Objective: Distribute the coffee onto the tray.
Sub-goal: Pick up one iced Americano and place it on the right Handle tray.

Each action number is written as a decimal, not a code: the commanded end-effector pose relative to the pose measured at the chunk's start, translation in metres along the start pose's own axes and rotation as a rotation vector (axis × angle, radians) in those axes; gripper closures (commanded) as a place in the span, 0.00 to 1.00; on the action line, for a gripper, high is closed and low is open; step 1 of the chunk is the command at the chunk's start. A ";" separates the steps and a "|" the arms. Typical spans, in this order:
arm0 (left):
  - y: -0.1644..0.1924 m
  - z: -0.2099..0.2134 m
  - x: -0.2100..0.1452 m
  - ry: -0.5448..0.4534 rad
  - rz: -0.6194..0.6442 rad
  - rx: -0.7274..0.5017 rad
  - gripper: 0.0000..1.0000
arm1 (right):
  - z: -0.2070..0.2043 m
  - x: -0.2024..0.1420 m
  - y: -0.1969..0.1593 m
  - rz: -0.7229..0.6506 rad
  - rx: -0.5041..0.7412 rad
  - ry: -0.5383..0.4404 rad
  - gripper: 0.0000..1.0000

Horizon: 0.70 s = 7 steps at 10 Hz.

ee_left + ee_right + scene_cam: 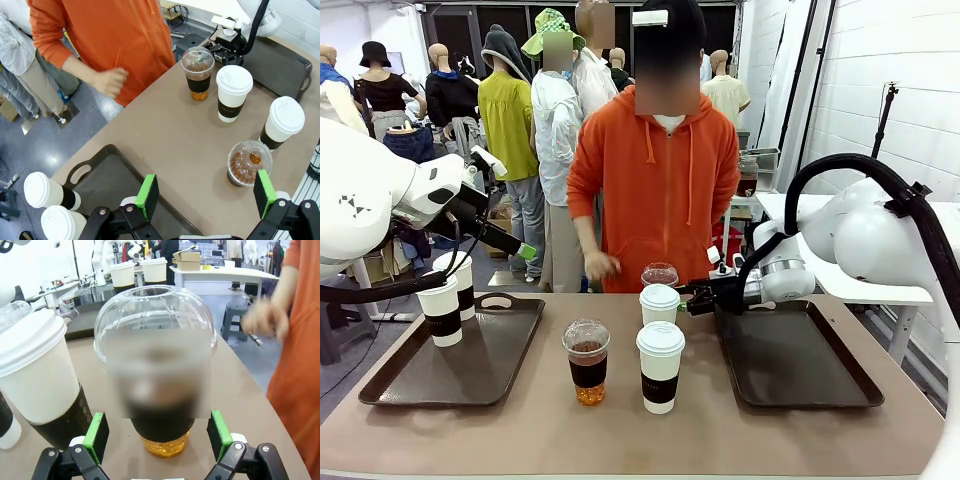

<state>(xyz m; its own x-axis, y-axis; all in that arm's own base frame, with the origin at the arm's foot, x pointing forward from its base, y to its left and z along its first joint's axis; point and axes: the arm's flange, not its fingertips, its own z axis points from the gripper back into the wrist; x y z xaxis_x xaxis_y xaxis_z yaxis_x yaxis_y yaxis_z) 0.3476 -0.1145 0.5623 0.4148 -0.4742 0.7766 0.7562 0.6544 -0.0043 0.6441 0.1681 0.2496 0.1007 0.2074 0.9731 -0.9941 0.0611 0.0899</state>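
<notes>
I see two paper cups [444, 315] in the left tray's [470, 375] far-left corner, and between it and the right tray [800, 365] four cups on the tabletop [520, 430]: near dome cup [587, 362] front-left, near paper cup [660, 366] right of it, far paper cup [659, 303] behind, far dome cup [659, 273] rearmost.
</notes>
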 end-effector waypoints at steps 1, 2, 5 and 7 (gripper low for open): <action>0.001 0.000 -0.001 -0.002 0.005 -0.011 0.00 | -0.007 0.000 -0.007 0.022 0.017 -0.017 0.00; 0.001 0.000 -0.001 -0.002 0.005 -0.011 0.00 | -0.010 0.000 -0.008 0.023 0.023 -0.016 0.00; 0.001 0.000 -0.001 -0.002 0.005 -0.011 0.00 | -0.018 -0.003 -0.010 0.014 0.042 -0.013 0.00; 0.001 0.000 -0.001 -0.002 0.005 -0.011 0.00 | -0.026 -0.003 -0.014 0.009 0.056 -0.016 0.00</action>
<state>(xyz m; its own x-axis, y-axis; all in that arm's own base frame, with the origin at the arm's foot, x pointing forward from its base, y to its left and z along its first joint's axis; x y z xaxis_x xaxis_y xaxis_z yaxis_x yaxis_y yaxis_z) 0.3476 -0.1145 0.5623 0.4148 -0.4742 0.7766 0.7562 0.6544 -0.0043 0.6493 0.1851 0.2427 0.0914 0.1972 0.9761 -0.9958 0.0273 0.0877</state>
